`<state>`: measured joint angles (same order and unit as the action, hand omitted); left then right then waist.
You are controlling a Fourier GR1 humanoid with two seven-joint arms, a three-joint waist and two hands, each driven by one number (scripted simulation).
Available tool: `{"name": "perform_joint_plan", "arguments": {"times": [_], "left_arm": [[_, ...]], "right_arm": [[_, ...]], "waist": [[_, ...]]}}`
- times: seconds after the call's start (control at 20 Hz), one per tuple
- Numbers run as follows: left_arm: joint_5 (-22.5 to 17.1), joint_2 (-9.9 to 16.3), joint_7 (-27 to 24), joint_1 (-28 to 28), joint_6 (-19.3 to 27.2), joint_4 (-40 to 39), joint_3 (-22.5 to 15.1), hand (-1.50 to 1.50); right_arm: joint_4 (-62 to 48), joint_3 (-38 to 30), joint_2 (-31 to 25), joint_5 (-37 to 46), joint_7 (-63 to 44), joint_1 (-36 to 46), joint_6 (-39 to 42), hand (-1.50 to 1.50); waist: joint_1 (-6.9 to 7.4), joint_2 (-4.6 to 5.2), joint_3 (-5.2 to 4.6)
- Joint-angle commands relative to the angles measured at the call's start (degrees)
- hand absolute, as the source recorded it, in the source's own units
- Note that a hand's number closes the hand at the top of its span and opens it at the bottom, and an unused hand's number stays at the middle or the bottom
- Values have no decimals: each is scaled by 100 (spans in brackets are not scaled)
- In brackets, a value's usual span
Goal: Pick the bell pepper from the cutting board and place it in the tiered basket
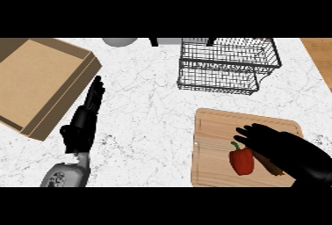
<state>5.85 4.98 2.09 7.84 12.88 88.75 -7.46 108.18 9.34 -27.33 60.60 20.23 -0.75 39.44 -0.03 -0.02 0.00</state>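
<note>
Bell pepper [242, 161], red with a green stem pointing toward the far edge, lies on the cutting board [220, 127] in its near half, just left of centre, not yet lifted. The right hand [285, 147] hangs over the board just to the right of the pepper, fingers spread and relaxed, holding nothing; whether a fingertip touches the pepper I cannot tell. To do this step well, I judge the hand should shift left so the thumb and fingers come down on the pepper's 2 long sides across its widest part, well below the stem, then close before any lift. Its smooth, rounded skin may roll on the flat board if nudged from 1 side only. The tiered basket [227, 63] stands beyond the board's far edge, near the counter's far edge. The left hand [81, 127] rests open, fingers straight, beside the cardboard box [39, 83] at the counter's left.
</note>
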Motion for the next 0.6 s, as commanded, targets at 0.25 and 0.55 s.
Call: {"name": "perform_joint_plan", "arguments": {"times": [0.25, 0.55], "left_arm": [[-221, 111, -261, 30, -424, -157, 425, 0], [95, -63, -34, 122, -309, -234, 325, 0]], "right_arm": [[-377, 308, 519, 373, -188, 290, 45, -150], [-807, 21, 363, 432, 191, 469, 18, -150]], "waist": [[3, 2, -1], [2, 2, -1]]}}
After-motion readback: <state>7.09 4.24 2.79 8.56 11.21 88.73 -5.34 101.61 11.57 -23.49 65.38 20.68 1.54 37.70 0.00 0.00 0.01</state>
